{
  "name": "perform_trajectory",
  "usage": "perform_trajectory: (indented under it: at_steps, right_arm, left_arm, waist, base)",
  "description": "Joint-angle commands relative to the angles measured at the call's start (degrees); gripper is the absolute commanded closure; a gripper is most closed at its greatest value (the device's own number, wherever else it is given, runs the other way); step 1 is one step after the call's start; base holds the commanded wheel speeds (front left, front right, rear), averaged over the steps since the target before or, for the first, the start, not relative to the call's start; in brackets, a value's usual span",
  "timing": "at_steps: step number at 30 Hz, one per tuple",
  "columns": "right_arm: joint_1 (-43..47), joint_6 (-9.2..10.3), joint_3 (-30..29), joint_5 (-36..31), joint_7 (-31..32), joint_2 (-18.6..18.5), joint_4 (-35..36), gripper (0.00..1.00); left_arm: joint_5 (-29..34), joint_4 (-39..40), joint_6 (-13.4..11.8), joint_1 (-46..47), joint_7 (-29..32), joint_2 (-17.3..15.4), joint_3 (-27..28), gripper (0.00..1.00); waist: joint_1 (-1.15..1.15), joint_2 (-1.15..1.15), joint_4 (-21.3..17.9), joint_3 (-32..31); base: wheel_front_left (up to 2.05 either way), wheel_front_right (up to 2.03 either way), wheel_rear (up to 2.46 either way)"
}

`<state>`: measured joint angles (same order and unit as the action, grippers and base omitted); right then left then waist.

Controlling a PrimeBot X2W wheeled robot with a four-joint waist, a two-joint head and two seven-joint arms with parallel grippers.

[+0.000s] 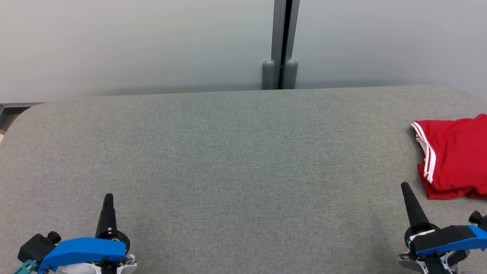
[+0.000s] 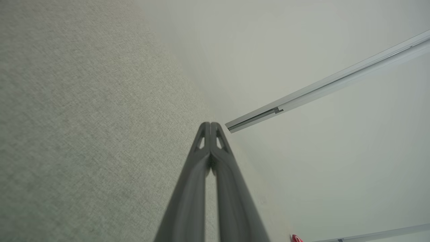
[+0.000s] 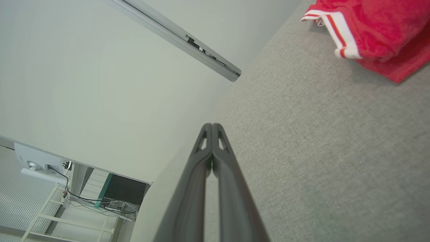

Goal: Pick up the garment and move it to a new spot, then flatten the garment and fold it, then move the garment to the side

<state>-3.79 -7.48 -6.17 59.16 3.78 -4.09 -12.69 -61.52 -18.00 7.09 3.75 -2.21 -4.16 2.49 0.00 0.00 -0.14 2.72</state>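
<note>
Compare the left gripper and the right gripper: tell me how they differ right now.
The dark-fingered left gripper sits at the lower left, far from the red white-striped garment; the dark-fingered right gripper sits close beside it, not touching. The left gripper's fingers point straight up the head view; the right gripper's lean left. Both are shut and empty over the grey fabric surface.

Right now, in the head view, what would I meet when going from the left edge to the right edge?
left gripper → grey post behind the table → right gripper → red garment
</note>
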Motion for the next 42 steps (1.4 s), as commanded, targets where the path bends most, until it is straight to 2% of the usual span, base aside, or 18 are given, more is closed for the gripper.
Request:
perform_trajectory:
  at_steps: [1, 42]
  right_arm:
    - [-1.4, -0.02, -0.2, 1.6, 0.2, 0.0, 0.4, 1.00]
    - [-2.4, -0.03, -0.4, 22.9, 2.0, 0.9, -0.8, 1.00]
  left_arm:
    - [-1.4, 0.9, 0.3, 1.4, 0.4, -0.1, 0.4, 1.00]
    - [-21.2, 3.1, 0.5, 2.4, 6.2, 0.8, 3.0, 1.00]
  waist:
    - [0.00, 0.00, 0.0, -0.1]
    - [0.00, 0.00, 0.1, -1.5]
  base:
    - [0.00, 0.00, 0.00]
    - [0.00, 0.00, 0.00]
